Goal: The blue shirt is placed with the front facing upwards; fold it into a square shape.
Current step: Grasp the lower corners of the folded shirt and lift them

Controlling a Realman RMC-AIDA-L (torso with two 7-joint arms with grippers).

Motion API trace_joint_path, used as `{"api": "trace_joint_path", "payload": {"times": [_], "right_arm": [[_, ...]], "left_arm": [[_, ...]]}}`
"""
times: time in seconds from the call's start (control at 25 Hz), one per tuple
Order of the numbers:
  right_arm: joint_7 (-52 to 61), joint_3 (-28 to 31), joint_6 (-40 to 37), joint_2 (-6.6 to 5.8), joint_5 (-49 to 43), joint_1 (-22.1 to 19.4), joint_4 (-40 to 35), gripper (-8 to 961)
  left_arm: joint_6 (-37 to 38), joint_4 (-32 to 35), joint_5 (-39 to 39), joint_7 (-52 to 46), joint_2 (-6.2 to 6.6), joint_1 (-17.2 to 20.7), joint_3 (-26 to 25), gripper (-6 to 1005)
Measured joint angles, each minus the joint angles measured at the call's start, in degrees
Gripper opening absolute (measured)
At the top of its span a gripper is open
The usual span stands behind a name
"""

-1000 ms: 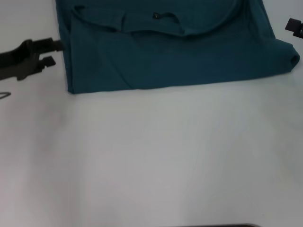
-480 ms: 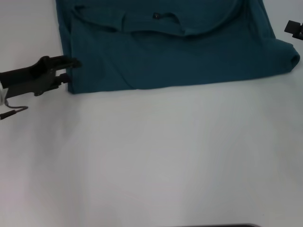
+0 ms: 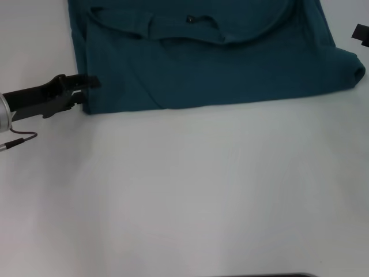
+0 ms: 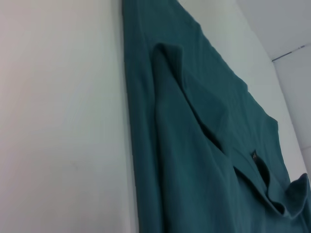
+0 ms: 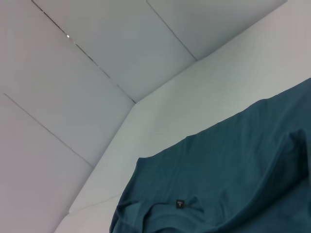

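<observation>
**Inspector:** Report the garment's position.

**Operator:** The blue shirt (image 3: 213, 63) lies on the white table (image 3: 190, 190), at the far side of the head view; it is folded, plain teal surface uppermost; the neckline with its small dark neck label (image 3: 190, 19) shows near the far edge; the near edge runs straight across; the right-hand end is bunched into a rounded lump; no lettering is visible.

**Inspector:** Your left gripper?

**Operator:** My left gripper (image 3: 85, 90) reaches in from the left, low over the table, at the shirt's near left corner; its upper finger (image 3: 91, 82) overlaps the cloth at the side edge; the lower finger sits just off the corner; the two stand a little apart, the cloth edge between them; I cannot tell whether they have actually gripped it.

**Inspector:** Your right gripper?

**Operator:** My right gripper (image 3: 361, 33) shows only as a dark piece at the right edge of the head view, apart from the shirt's right side; how far open it is I cannot tell.

**Inspector:** Wrist views?

**Operator:** The left wrist view shows the folded side edge and layered cloth; the right wrist view shows the neck label and pale wall panels (image 5: 97, 63) beyond the table.
</observation>
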Motion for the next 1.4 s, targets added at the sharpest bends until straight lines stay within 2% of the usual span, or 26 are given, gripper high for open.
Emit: {"api": "trace_joint_path", "payload": {"times": [0.96, 1.4], "right_arm": [[-0.62, 0.27, 0.09, 0.00, 0.00, -0.60, 0.71, 686], [-0.57, 0.74, -0.23, 0.00, 0.00, -0.59, 0.71, 679]], "left_arm": [[-3.39, 2.12, 1.63, -0.39, 0.08, -1.30, 0.46, 611], [-0.96, 3.97, 1.60, -5.16, 0.28, -2.45, 0.84, 610]]}}
